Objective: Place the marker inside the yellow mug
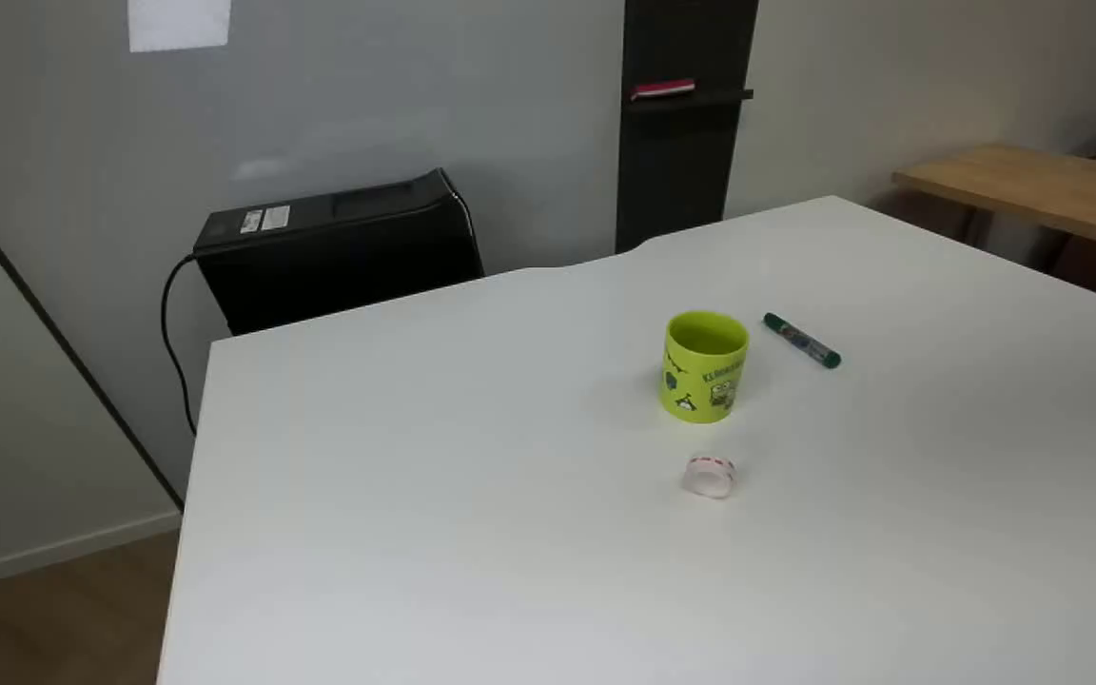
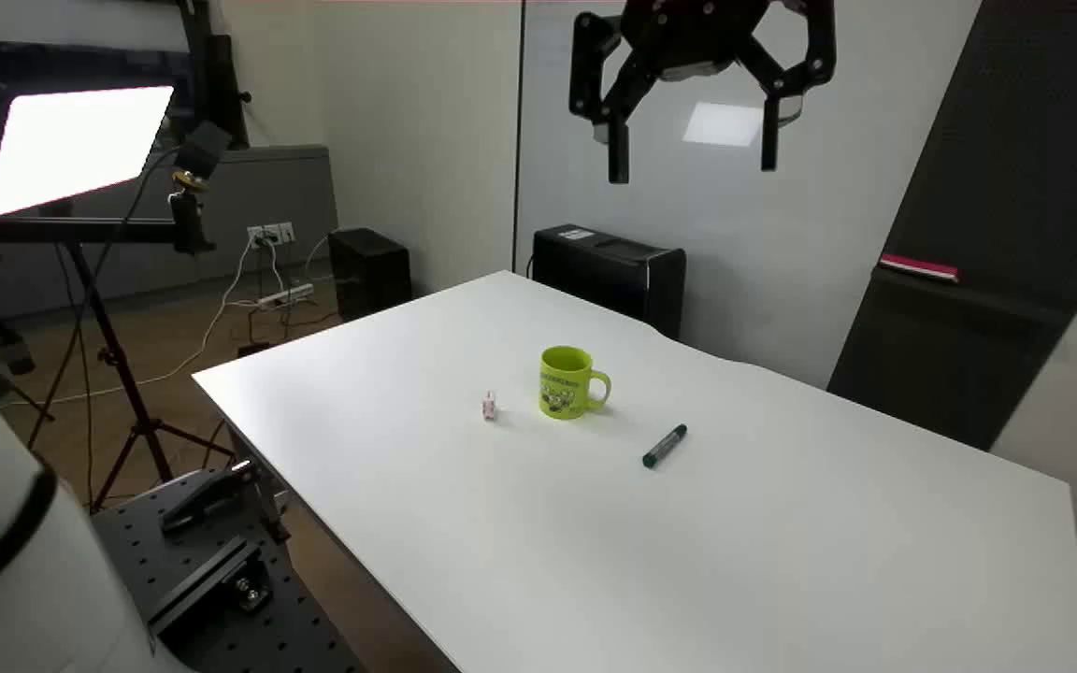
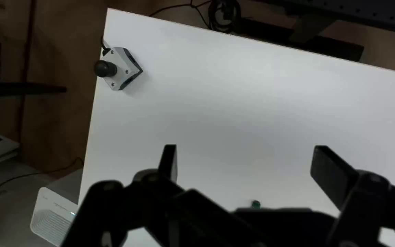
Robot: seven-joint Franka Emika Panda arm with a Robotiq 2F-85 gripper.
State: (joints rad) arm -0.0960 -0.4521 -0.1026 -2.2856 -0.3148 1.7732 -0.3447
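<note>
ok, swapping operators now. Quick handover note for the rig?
Gripper: open, holding nothing, up in the air above the white table.
Marker: lying on the table near the yellow mug, not touching it.
Mug: standing upright on the table, handle visible in an exterior view.
Done: marker neither grasped nor placed yet.
Left: pick up the marker, put it inside the mug.

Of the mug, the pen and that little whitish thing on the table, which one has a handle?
The yellow mug: its looped handle shows in an exterior view. The marker and the small whitish object show none.
</note>
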